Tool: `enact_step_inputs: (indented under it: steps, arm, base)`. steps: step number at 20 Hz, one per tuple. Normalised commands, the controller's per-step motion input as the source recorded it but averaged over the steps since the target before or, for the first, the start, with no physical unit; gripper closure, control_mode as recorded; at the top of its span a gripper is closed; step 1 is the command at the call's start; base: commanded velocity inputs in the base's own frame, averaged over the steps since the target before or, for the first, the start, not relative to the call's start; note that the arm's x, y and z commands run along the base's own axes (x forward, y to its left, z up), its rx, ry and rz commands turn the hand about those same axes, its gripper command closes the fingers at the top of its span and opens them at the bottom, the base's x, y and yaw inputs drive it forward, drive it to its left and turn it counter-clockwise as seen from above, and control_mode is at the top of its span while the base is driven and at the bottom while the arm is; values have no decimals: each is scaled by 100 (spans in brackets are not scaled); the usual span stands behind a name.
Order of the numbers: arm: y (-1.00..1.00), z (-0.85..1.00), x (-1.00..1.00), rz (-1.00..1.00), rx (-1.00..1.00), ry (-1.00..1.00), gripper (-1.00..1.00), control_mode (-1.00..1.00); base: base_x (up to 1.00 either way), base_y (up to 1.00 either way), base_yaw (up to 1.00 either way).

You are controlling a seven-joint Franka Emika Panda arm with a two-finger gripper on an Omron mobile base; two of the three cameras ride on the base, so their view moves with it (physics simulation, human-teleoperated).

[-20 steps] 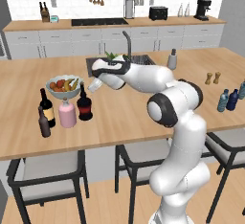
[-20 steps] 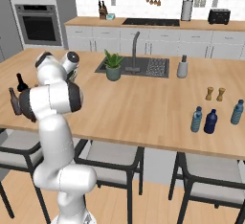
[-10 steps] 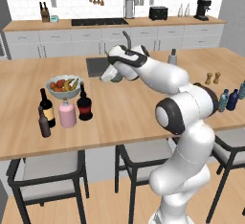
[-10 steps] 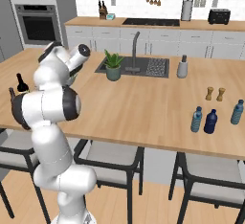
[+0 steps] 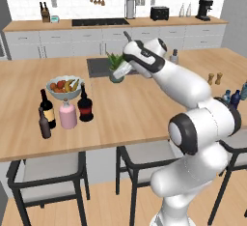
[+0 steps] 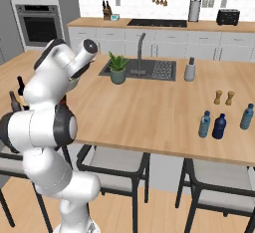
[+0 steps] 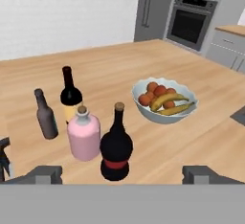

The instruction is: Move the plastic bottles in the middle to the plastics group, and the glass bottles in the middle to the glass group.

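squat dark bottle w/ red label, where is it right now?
The squat dark bottle stands on the island's left part in the left base view, touching or nearly touching the pink jug, just in front of the fruit bowl.

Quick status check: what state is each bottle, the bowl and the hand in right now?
squat dark bottle: upright, ungripped
pink bottle: upright, corked
wine bottle: upright
brown bottle: upright
fruit bowl: full
blue bottles: all upright
hand: open, holding nothing
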Motion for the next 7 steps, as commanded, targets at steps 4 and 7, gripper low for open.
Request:
enact_step_inputs:
  steps: [4, 7]
  arm:
    - [-1, 5, -52, -19, 0, 4, -100, -100]
    - [-10, 0, -53, -21, 0, 0, -100, -100]
  base:
    - [0, 0, 0]
    - [0, 0, 0]
